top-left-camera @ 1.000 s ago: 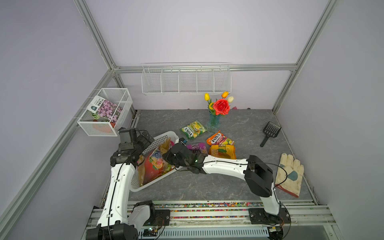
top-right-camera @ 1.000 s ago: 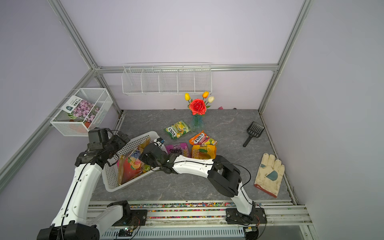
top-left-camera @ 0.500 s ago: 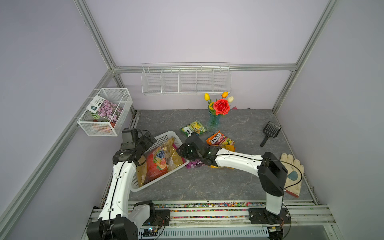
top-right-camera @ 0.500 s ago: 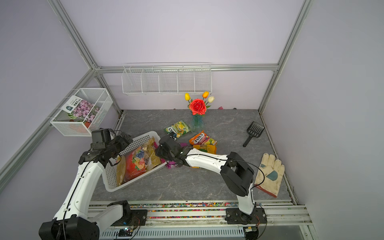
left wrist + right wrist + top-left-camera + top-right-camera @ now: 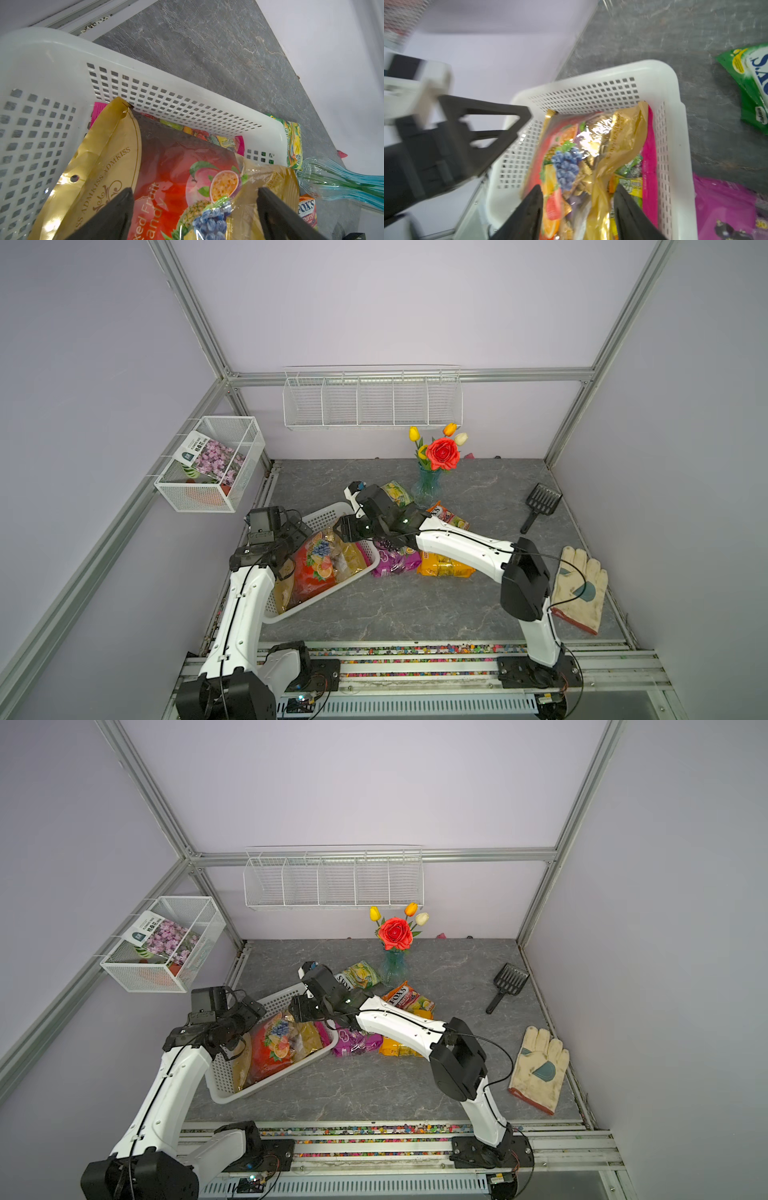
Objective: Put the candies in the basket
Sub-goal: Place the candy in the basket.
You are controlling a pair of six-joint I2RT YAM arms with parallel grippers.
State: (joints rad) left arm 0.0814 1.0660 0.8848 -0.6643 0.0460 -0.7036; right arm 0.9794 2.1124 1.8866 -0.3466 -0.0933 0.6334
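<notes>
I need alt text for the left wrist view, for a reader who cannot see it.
A gold fruit-printed candy bag lies in a white perforated basket, over a pink bag, with the open left gripper above it. Outside the basket on the grey table are a green bag, a blue glass vase and an orange FOX'S bag.

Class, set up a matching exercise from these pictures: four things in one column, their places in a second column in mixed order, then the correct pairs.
Things:
1. gold fruit-printed bag
2. purple grape bag
3. flower-printed packet
4. work glove

Places:
A. in the white wire cube basket on the wall
B. on the table, by the right arm's base side
C. inside the white plastic basket
D. on the table just outside the plastic basket's rim

Pairs: 1-C, 2-D, 3-A, 4-B
</notes>
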